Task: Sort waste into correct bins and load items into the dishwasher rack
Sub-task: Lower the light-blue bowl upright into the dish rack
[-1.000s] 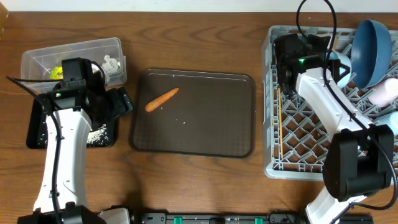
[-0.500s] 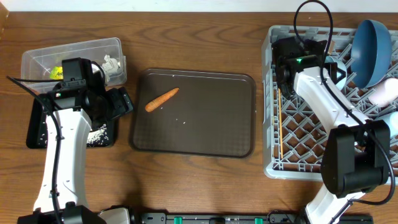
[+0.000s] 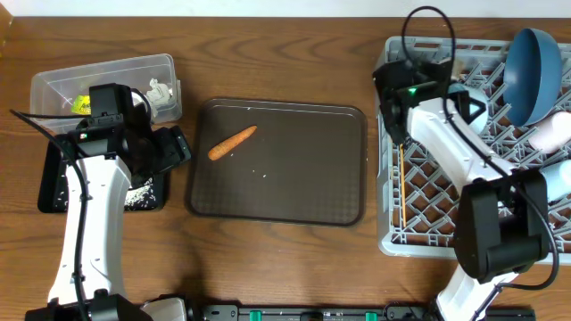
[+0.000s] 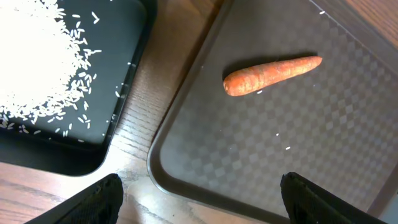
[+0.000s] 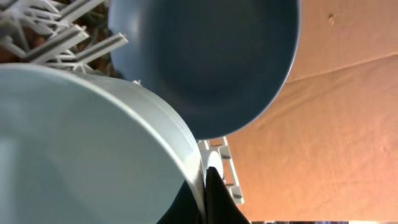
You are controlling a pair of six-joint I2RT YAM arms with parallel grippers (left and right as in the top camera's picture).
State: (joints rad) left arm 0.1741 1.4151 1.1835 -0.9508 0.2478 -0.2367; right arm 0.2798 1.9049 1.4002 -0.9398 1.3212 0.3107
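Carrot piece (image 3: pixel 233 142) (image 4: pixel 270 74): one, lying on the brown serving tray (image 3: pixel 294 192), just ahead of the left gripper, untouched.
Left gripper (image 4: pixel 202 199): fingers wide apart, empty, over the near edges of the black tray (image 4: pixel 121 18) and the serving tray.
Rice grains (image 4: pixel 31 62): one heap in the black tray; a few strays on the serving tray.
Clear tub (image 3: pixel 98 71): one; one yellow-green wrapper (image 3: pixel 82 102) and one crumpled white paper (image 3: pixel 161 92) inside.
Right gripper (image 5: pixel 205 196): fingers together, holding a light-blue cup (image 5: pixel 81 143) by the rim.
Dishwasher rack (image 3: pixel 428 201): one dark-blue dish (image 3: pixel 533 71) on edge, one light-blue cup, one pink cup (image 3: pixel 553 134); chopsticks (image 3: pixel 402 187) along its left side.
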